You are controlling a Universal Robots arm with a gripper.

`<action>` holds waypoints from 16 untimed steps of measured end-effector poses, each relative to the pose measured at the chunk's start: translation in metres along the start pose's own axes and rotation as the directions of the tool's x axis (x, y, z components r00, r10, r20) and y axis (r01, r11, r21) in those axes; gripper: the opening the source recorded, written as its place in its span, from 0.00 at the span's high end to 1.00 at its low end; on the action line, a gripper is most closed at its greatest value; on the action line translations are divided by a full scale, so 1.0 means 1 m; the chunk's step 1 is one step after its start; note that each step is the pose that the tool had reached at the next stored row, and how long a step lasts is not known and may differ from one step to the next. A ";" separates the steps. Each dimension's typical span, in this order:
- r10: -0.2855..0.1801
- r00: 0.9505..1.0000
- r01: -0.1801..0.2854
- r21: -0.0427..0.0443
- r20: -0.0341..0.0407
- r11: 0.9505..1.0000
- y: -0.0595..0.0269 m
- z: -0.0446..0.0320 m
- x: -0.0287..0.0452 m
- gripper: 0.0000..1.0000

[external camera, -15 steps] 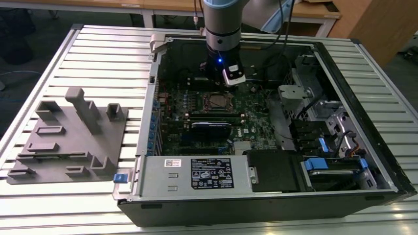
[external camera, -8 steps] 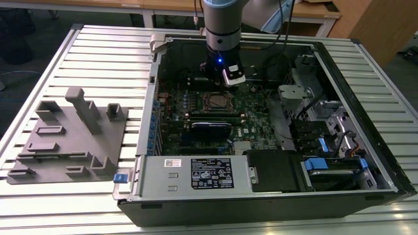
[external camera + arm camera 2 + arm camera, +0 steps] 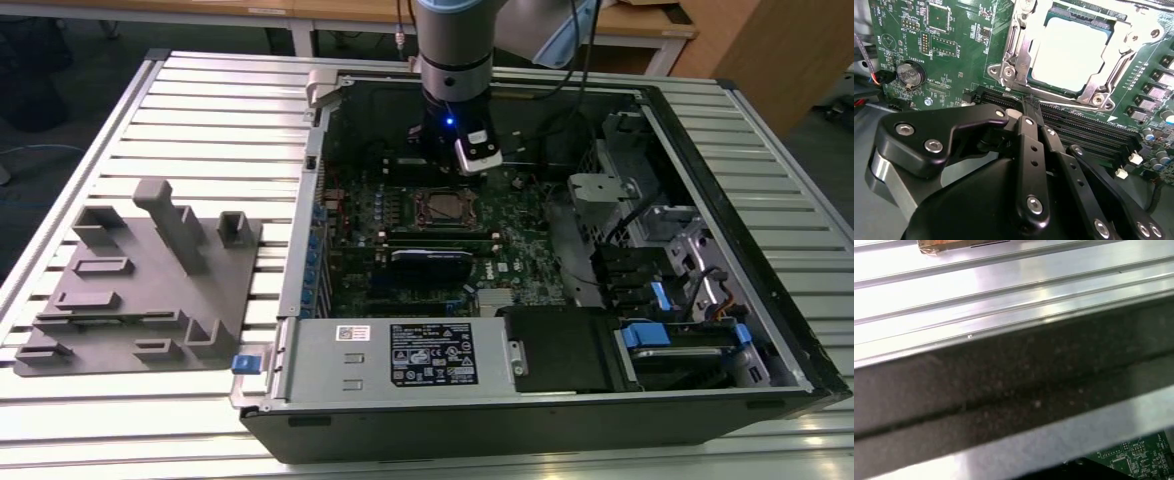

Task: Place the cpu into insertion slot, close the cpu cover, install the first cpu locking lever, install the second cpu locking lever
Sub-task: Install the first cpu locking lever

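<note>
We saw the black gripper (image 3: 1030, 107) pinched narrow, empty, near the thin silver metal cpu cover (image 3: 1021, 47) (stiff, springy; best pushed at its frame edge) over the flat grey cpu (image 3: 1069, 50).

From my seat, the gripper (image 3: 1029, 112) hangs with its fingers pressed together just beside the socket (image 3: 441, 206), low inside the open computer case (image 3: 747, 190). Above the socket I see open room; the chip (image 3: 1069, 52) sits in it under the metal frame (image 3: 1021, 47). Close beside the fingertips run the long black memory slots (image 3: 1089, 132), which crowd that side. In the exterior view, the case walls hem the board (image 3: 514, 235) all round. The drive cage (image 3: 667, 260) blocks the exterior view's right, and the power supply box (image 3: 400, 355) closes off the near edge. Outside, on the ribbed table (image 3: 227, 110), the grey fixture block (image 3: 140, 290) stands close beside the case.
</note>
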State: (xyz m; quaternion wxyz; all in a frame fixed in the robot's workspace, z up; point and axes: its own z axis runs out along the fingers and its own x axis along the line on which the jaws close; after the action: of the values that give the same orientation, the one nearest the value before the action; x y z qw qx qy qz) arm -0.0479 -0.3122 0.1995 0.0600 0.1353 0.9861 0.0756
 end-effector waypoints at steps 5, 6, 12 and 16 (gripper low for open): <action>0.000 1.000 0.000 -0.010 0.006 1.000 -0.0002 0.0000 0.0006 0.89; 0.000 1.000 0.000 -0.013 0.008 1.000 -0.0002 0.0000 0.0007 0.89; -0.001 1.000 0.001 -0.019 0.018 1.000 -0.0005 0.0002 0.0018 0.89; -0.002 1.000 0.003 -0.020 0.028 1.000 -0.0008 0.0006 0.0024 0.89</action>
State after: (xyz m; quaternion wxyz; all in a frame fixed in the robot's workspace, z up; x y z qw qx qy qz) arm -0.0503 -0.3122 0.1985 0.0753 0.1344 0.9845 0.0836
